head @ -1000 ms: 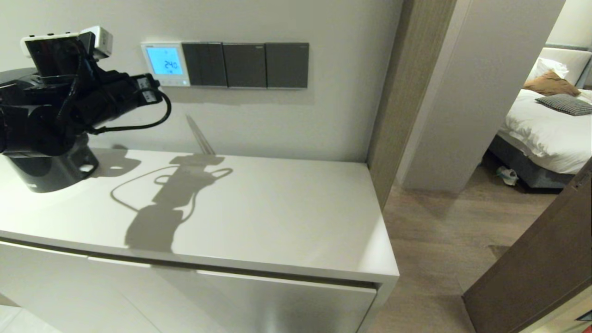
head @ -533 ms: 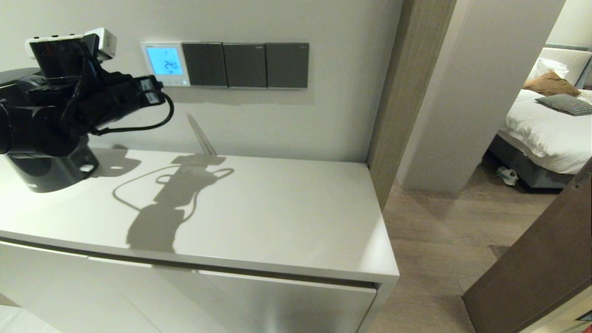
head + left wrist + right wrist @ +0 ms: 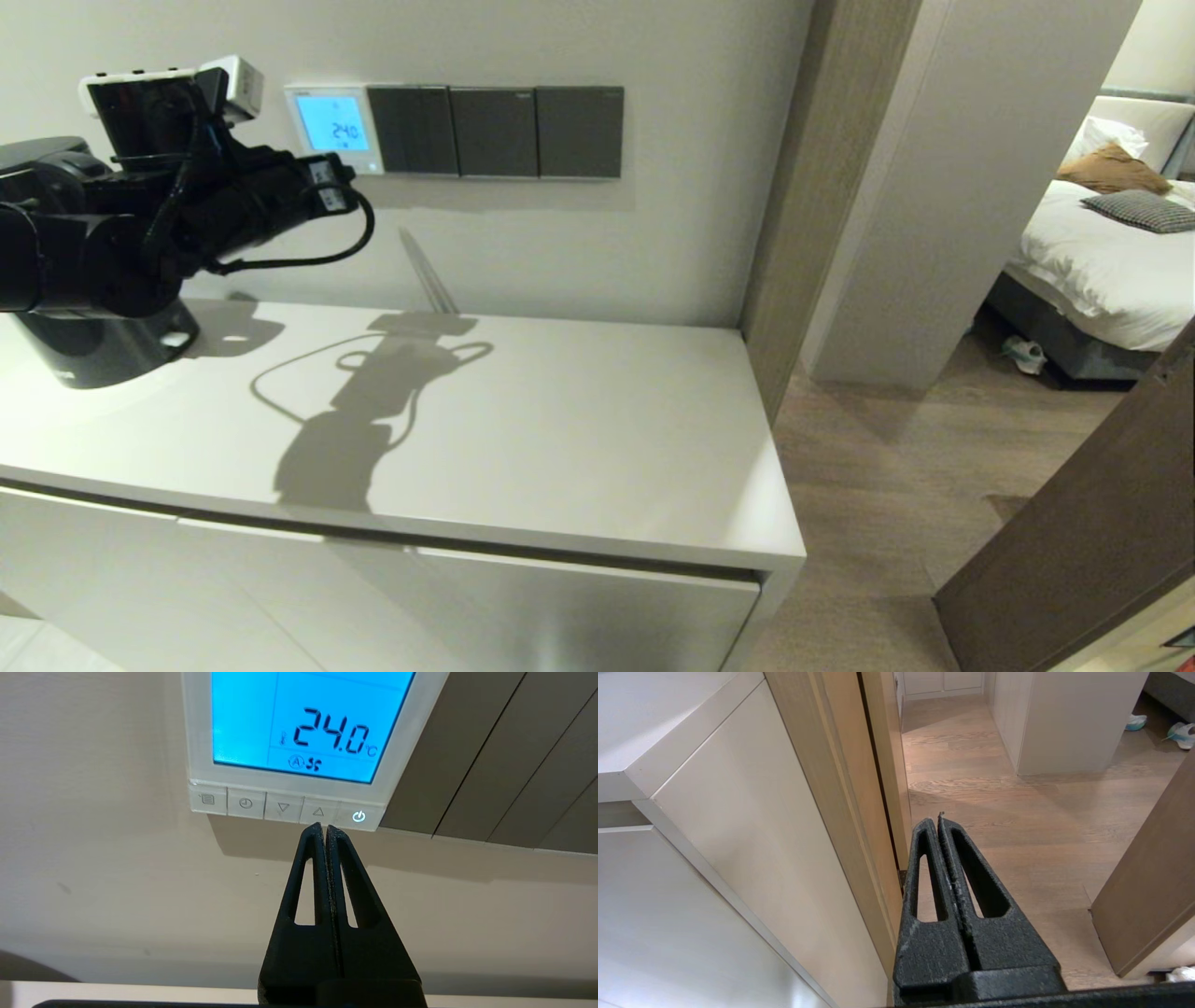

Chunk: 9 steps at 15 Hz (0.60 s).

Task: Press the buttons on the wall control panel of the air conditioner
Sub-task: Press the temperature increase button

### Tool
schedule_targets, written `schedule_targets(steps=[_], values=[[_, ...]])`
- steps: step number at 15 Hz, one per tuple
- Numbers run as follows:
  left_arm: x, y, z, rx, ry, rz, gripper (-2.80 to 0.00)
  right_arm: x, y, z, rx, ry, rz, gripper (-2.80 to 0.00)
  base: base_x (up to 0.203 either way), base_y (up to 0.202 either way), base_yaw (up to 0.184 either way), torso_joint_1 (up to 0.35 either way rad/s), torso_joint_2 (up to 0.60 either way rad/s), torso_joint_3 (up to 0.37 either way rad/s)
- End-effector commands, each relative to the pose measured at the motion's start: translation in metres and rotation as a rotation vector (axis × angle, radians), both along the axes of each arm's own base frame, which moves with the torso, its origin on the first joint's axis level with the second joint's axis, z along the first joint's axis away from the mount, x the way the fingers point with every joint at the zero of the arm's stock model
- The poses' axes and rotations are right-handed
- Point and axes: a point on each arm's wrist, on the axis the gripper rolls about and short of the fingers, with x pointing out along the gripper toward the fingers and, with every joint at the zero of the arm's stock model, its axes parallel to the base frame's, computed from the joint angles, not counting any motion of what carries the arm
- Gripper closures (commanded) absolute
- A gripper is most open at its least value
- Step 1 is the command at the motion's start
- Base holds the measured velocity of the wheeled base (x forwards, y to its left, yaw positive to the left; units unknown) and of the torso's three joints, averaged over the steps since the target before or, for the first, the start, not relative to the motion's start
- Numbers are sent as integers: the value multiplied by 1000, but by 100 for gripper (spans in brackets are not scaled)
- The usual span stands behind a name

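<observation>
In the head view, the small square white plastic wall control panel (image 3: pixel 334 129) hung on the pale wall above the white bench (image 3: pixel 560 439), its light-blue screen showing 24.0. Three dark grey switch plates (image 3: pixel 495 132) sat in a row directly beside it, touching its right edge. The left arm reached in from the left over the bench, and the black left gripper (image 3: pixel 344 175) was at the panel's lower edge, near its bottom right corner. Whether it touched the panel could not be told from there. The arm's shadow lay across the bench top. Through a doorway on the right stood a bed with white bedding (image 3: pixel 1102 261).

In the left wrist view, the left gripper (image 3: pixel 324 828) was clenched, its two black fingers pressed flat together with nothing between them. Its tip lay just under the row of small pale buttons (image 3: pixel 285 808) along the panel's (image 3: pixel 198 728) bottom edge, between the up-arrow button (image 3: pixel 318 811) and the lit power button (image 3: pixel 359 816). Contact with either button could not be made out. The screen (image 3: pixel 308 723) read 24.0 °C, and the grey switch plates (image 3: pixel 504 765) ran off beside the panel.

In the right wrist view, the right gripper (image 3: pixel 940 822) was likewise clenched on nothing. It hung low beside the white bench's end panel (image 3: pixel 738 858), pointing toward the wooden floor (image 3: pixel 1017 812) and well away from the wall panel.
</observation>
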Motion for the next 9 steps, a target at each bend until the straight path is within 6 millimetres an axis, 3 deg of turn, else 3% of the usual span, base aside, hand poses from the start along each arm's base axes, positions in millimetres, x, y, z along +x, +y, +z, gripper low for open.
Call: schedule_targets(steps=[1, 9], values=[[-1, -1, 2, -2, -6, -4, 0, 0, 0, 0, 0, 3, 1, 0, 0, 0, 0, 0, 0, 0], [6, -1, -1, 0, 0, -1, 0, 0, 0, 0, 0, 3, 1, 0, 0, 0, 0, 0, 0, 0]])
